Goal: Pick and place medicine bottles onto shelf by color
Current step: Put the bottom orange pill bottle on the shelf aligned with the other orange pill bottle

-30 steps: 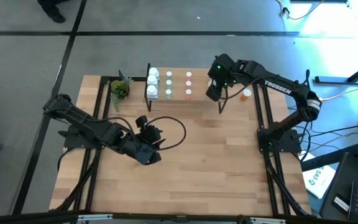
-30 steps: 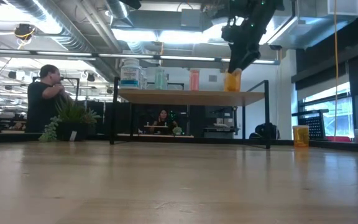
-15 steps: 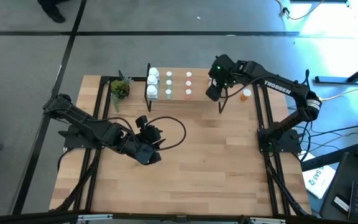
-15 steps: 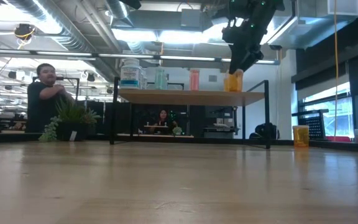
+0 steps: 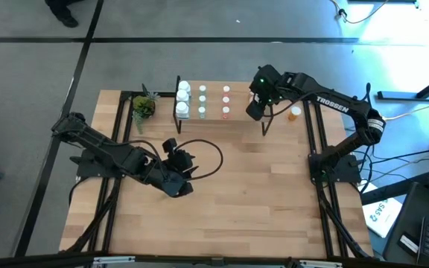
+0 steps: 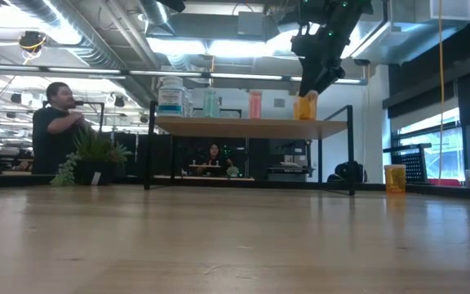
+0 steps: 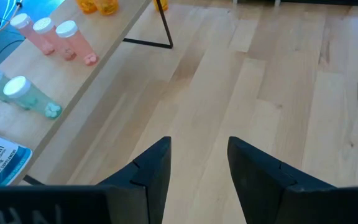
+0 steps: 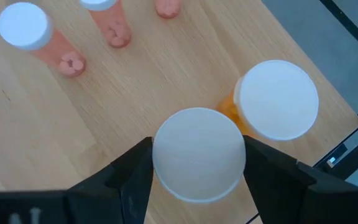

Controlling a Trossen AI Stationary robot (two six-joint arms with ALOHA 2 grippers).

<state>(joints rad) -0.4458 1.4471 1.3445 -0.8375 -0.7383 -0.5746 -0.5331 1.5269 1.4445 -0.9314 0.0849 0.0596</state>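
The right gripper (image 8: 197,163) hangs over the right-hand end of the low light-wood shelf on thin black legs (image 5: 213,117), its two dark fingers standing on either side of the white cap of an orange medicine bottle (image 8: 198,163). The cap fills the gap between them, though whether the pads actually press on it is hard to judge from the wrist view. A second orange white-capped bottle (image 8: 273,106) stands just beside it on the plank, nearer the shelf's corner. In the low view the gripper's bottle (image 6: 304,106) looks to sit on or barely above the shelf top.

Along the shelf stand the pink-red bottles (image 5: 226,101), pale green bottles (image 5: 202,101) and white bottles (image 5: 183,100). One more orange bottle (image 5: 295,113) stands on the big wooden table (image 5: 229,201), beyond the shelf's right end.

The left gripper (image 7: 197,163) waits with its fingers spread and nothing between them, high over the table in front of the shelf, near a small green potted plant (image 5: 143,106).

Against the frames of a second ago, both arms and every bottle stand as they did; only a person (image 6: 55,135) in the room behind has shifted.
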